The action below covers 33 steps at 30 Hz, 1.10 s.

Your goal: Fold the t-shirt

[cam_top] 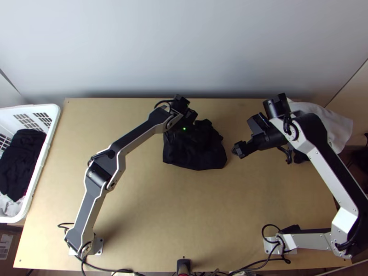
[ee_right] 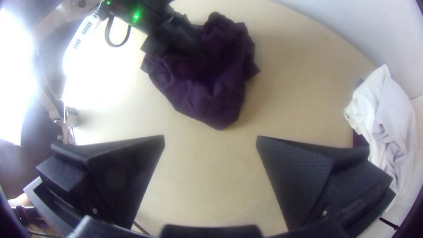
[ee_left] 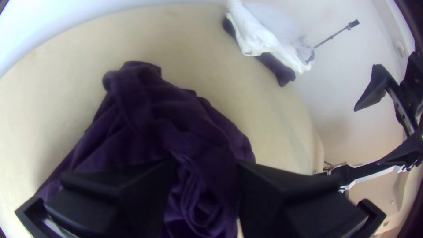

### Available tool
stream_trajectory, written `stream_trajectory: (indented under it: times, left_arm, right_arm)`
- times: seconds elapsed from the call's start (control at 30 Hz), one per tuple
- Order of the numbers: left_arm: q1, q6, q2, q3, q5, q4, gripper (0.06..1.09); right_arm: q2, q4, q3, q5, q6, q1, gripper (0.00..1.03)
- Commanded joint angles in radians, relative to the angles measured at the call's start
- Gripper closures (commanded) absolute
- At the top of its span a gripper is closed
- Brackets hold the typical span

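- T-shirt point(cam_top: 198, 156), dark purple, bunched in loose folds on the light wooden surface point(cam_top: 152, 198), toward its far edge.
- White laundry basket point(cam_top: 55, 110) at the surface's left edge, with dark clothes point(cam_top: 20, 156) inside.
- White cloth point(cam_top: 340, 126) at the far right corner, partly over a dark cloth point(ee_left: 275, 66).
- Left hand point(cam_top: 191, 131) over the t-shirt, fingers parted, fabric visible between them; I cannot tell whether they touch it.
- Right hand point(cam_top: 239, 149) spread wide beside the t-shirt, apart from it, holding nothing.

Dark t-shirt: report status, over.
Left gripper open at t-shirt; right gripper open, clear of it. T-shirt bunched. Left arm partly overhead.
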Motion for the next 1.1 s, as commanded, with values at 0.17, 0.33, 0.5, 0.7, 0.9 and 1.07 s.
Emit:
stream_trajectory:
  times: [0.17, 0.33, 0.5, 0.7, 0.9, 1.07]
  left_arm:
    - [0.051, 0.008, -0.188, 0.027, 0.035, -0.186, 0.1]
    - [0.164, 0.089, -0.368, -0.186, 0.055, -0.218, 0.1]
    - [0.232, 0.156, -0.497, -0.505, 0.044, -0.154, 0.1]
    - [0.233, 0.166, -0.492, -0.616, 0.0, -0.097, 0.1]
    - [0.207, 0.163, -0.417, -0.565, -0.02, -0.08, 0.1]
    - [0.186, 0.133, -0.371, -0.462, -0.025, -0.077, 0.1]
  right_arm:
    - [0.043, 0.019, 0.001, 0.0, -0.017, 0.028, 0.06]
    - [0.177, 0.033, 0.138, -0.001, -0.032, 0.084, 0.06]
    - [0.375, 0.076, 0.331, -0.001, -0.026, 0.206, 0.06]
    - [0.519, 0.185, 0.343, -0.007, -0.006, 0.287, 0.06]
    - [0.575, 0.258, 0.173, -0.007, -0.006, 0.267, 0.06]
    - [0.557, 0.306, 0.049, -0.006, 0.006, 0.229, 0.06]
